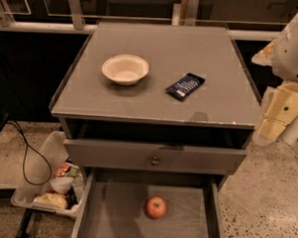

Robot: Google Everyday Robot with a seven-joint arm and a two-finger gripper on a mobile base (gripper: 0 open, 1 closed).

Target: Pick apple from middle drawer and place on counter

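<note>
Approach step: apple (156, 207) lies in the middle drawer (117, 216), hand (278, 114) off to the side

We judge the task to be at its very start. The apple sits alone on the bare floor of the middle drawer, low in the frame and a little right of centre. It is clear of both side walls and nothing touches it. The drawer is pulled out toward the bottom edge, so the fruit is open from above. Just over it, the upper drawer front (155, 156) with its small knob juts out slightly and overhangs the back of the opening.

The hand hangs at the right edge of the frame, beside the table (211, 49) and well apart from the apple. It is fully open. It does not have the apple.

The next move, as we read it, calls for bringing the hand left and down into the drawer. It should come in from the front or from above, so that it misses the jutting drawer front. The apple is round and may roll when nudged, so the grasp should close squarely around its middle.

For the later placing, the table already carries a cream bowl (125, 69) in the upper left and a dark blue packet (185, 86) near the centre. Bare surface shows along the near edge and at the far right.
</note>
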